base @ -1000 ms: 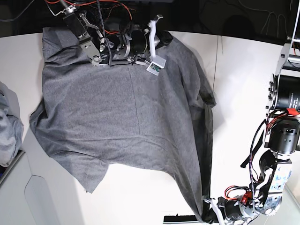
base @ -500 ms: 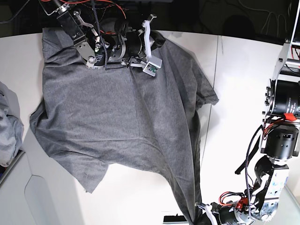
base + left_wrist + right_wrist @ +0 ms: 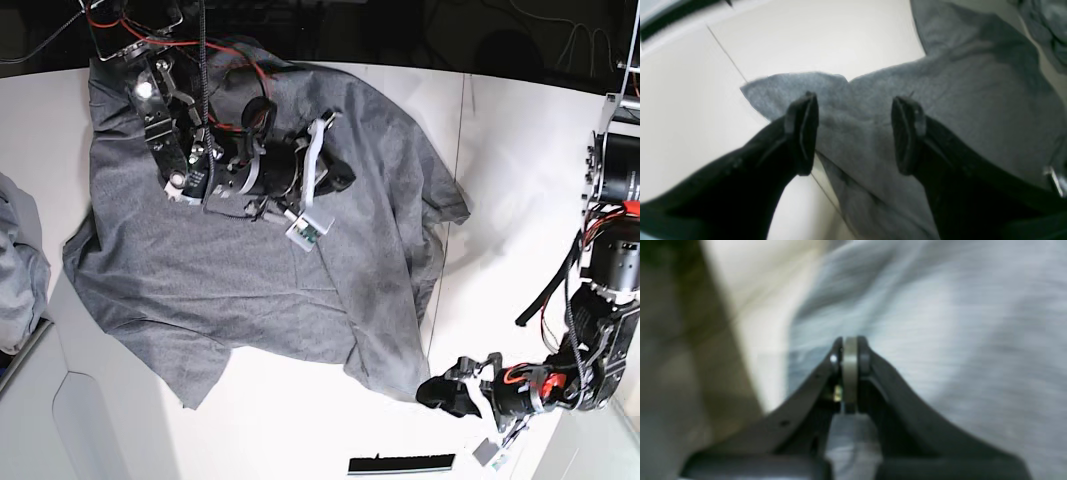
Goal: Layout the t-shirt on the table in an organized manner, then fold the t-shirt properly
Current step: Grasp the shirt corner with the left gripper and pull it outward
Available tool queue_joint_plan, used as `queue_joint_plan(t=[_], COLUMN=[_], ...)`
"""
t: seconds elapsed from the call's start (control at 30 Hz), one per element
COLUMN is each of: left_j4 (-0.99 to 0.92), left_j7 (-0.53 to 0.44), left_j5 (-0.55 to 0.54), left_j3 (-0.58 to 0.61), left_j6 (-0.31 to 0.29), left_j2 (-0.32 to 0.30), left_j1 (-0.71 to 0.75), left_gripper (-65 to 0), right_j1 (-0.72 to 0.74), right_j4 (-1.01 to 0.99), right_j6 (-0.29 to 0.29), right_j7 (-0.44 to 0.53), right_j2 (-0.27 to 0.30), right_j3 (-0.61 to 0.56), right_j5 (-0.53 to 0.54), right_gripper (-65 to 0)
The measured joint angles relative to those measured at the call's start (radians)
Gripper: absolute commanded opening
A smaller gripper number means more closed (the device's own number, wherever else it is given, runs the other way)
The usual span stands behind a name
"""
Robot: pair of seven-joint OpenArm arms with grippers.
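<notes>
We see the heather-grey t-shirt (image 3: pixel 250 270) spread unevenly over the white table (image 3: pixel 510 170), rumpled, its near hem ragged and slanting. One sleeve (image 3: pixel 445 205) juts toward the thin dark seam (image 3: pixel 460 150) crossing the tabletop.

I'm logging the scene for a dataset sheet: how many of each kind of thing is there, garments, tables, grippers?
Grey t-shirt: 1
Other pale grey cloth at the table's edge: 1
White table: 1
Grippers: 2, left gripper and right gripper
Total: 5
</notes>
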Motion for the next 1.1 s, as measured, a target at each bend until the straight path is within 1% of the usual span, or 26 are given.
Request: queue_joint_plan(t=[0.13,0.23,0.37,0.4,0.53,0.63,0.73,0.77,1.0,1.03,1.1], left_j4=[-0.001,0.000,0.092,0.127,0.245,0.282,0.282,0.282,0.283,0.283,0.283], left_j7=[0.025,0.028,0.051,0.066,0.066,0.063,-0.006,-0.024,-0.035,-0.045,-0.100], left_j5=[-0.055,-0.076,-0.070,-0.058,0.021,0.068,0.132,0.141,0.153,0.183,0.239], left_j3=[0.000,0.001,0.000,0.001,0.004,0.003,0.002,0.002,0.002,0.002,0.002], left_j6=[0.001,0.001,0.002,0.001,0.000,0.000,0.000,0.001,0.001,0.001,0.001], left_j2=[-0.084,-0.118,-0.130,-0.129,-0.134,-0.156,-0.166,-0.166,-0.158,-0.151,-0.136], left_j1=[0.140,0.241,0.358,0.387,0.481,0.504,0.509,0.510,0.517,0.518,0.531], left_gripper=[-28.5,-28.5,-28.5,-28.5,-28.5,-28.5,-28.5,-28.5,-28.5,-28.5,-28.5], right_j1=[0.040,0.084,0.125,0.126,0.119,0.119,0.119,0.119,0.119,0.119,0.119], right_j4=[-0.007,-0.044,-0.107,-0.118,-0.151,-0.159,-0.159,-0.159,-0.159,-0.159,-0.159], right_j6=[-0.008,-0.011,-0.014,-0.015,-0.016,-0.015,-0.015,-0.015,-0.015,-0.015,-0.015], right_j7=[0.014,0.018,0.027,0.026,0.022,0.022,0.024,0.022,0.023,0.022,0.022], right_j2=[-0.001,-0.008,-0.008,-0.007,-0.008,-0.008,-0.003,0.001,0.003,0.003,0.003], right_j3=[0.102,0.180,0.259,0.272,0.278,0.277,0.277,0.277,0.277,0.276,0.277], right_j5=[-0.060,-0.068,-0.062,-0.068,-0.064,-0.067,-0.061,-0.062,-0.038,-0.038,-0.039], right_gripper=[-65.0,-65.0,-65.0,-65.0,-65.0,-65.0,-65.0,-65.0,-65.0,-65.0,-65.0])
